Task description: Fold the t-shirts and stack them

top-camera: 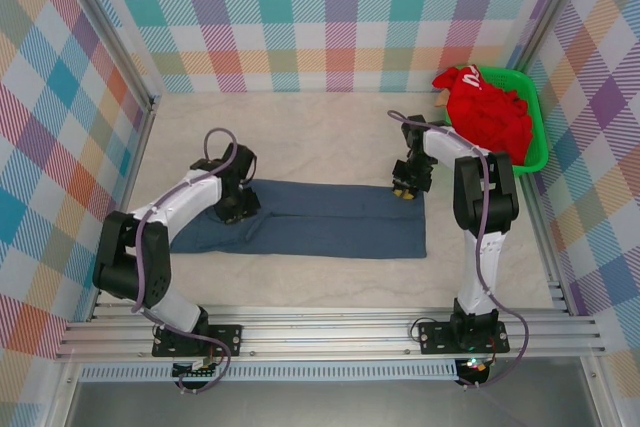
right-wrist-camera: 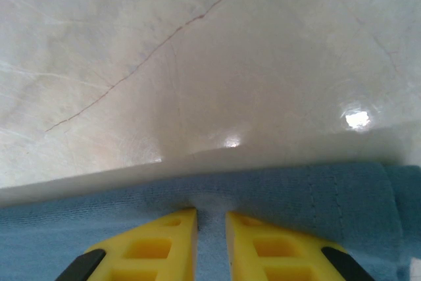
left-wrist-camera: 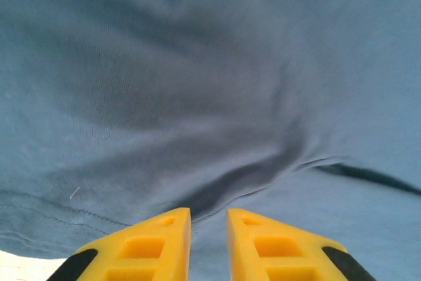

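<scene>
Two arms rise from the rail at the near edge of the table (top-camera: 320, 137), both bent at the elbow and reaching forward and down onto the cloth. The left arm sweeps up and to the right, and the left gripper (top-camera: 234, 207) points straight down onto the left part of the blue shirt (top-camera: 330, 219). In its wrist view the yellow fingers (left-wrist-camera: 151, 241) stand a narrow gap apart over wrinkled cloth, with creases running toward the gap; I cannot tell whether they have hold of it. The right arm stands nearly upright, then folds back down, so the right gripper (top-camera: 405, 187) sits on the shirt's far right corner. Its fingers (right-wrist-camera: 158, 241) are almost together, with the shirt's far hem puckered between them, but they do not grip it. That blue shirt lies in a long flat band across the middle of the table. There are two shirts in all. The red shirt (top-camera: 490, 112) is heaped in the one green basket (top-camera: 541, 127) in the far right corner, well apart from the blue one.
</scene>
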